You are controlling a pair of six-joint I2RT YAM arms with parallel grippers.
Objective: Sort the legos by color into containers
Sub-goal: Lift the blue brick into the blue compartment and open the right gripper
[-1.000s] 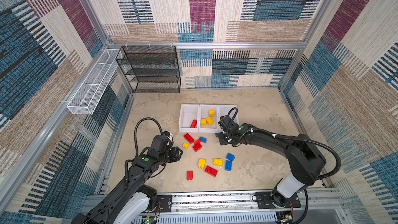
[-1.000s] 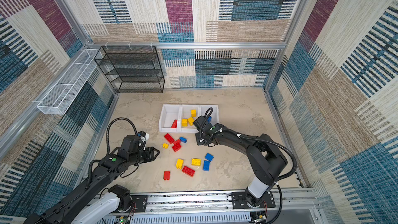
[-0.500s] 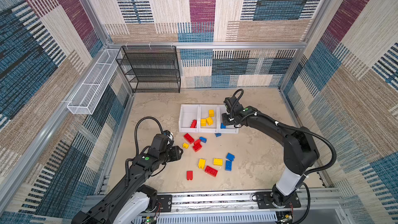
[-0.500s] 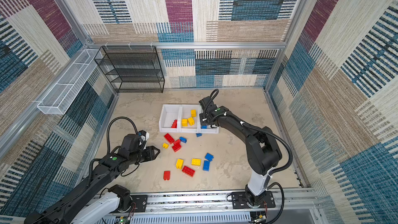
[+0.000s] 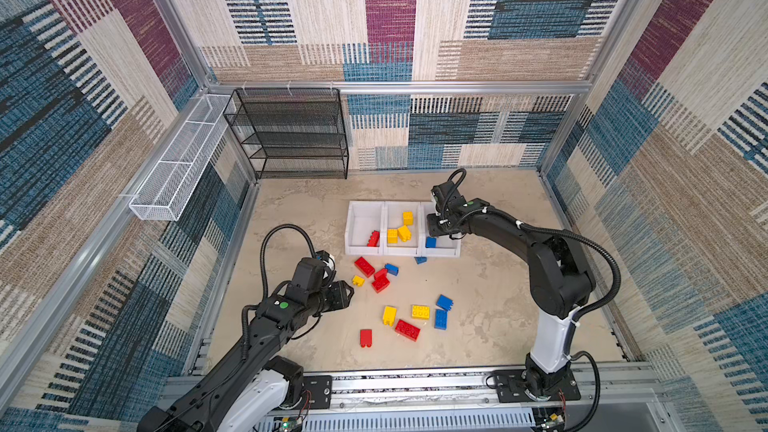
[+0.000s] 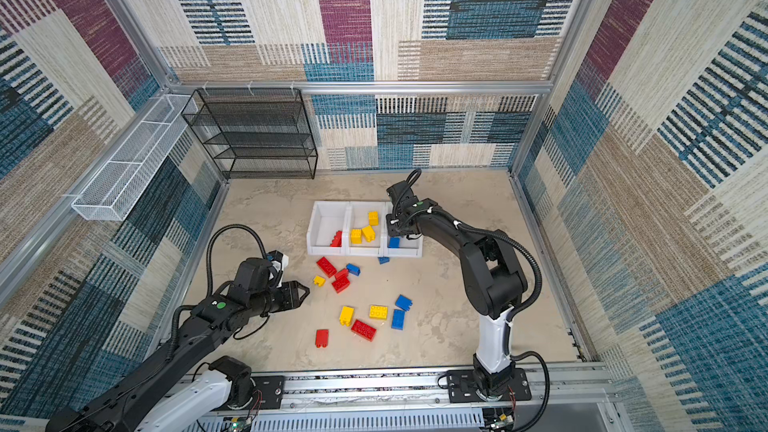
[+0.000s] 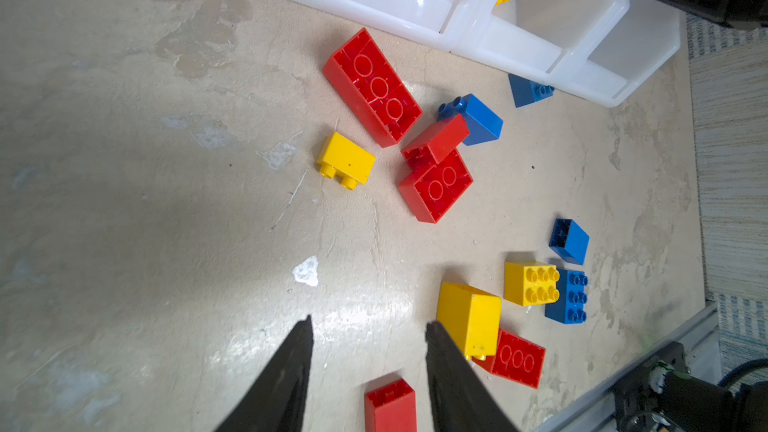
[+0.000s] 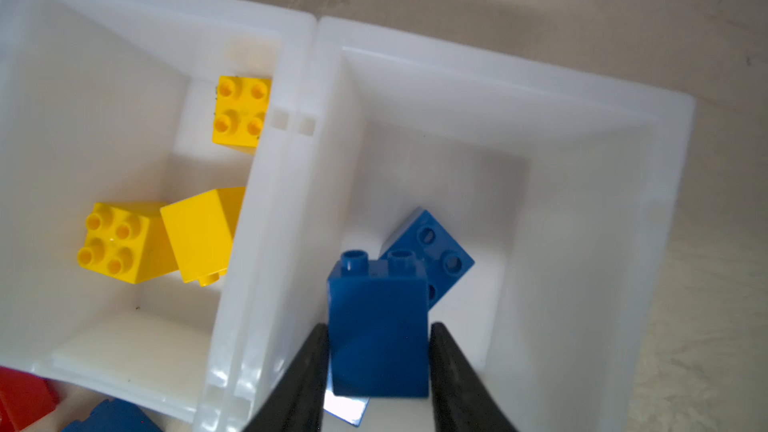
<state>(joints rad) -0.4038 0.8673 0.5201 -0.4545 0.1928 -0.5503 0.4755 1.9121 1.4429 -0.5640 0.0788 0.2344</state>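
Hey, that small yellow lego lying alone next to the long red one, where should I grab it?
Come from above and pinch the small yellow lego across its two smooth end faces; it lies on its side, studs pointing sideways.

The beige, mottled desk [image 5: 498, 276] carries 3 joined white containers [image 5: 401, 250] near its middle and a black mesh rack [image 5: 291, 135] in its far left corner. 12 loose legos [image 5: 407, 330] lie scattered in front of the containers: 5 red, 3 yellow, 4 blue
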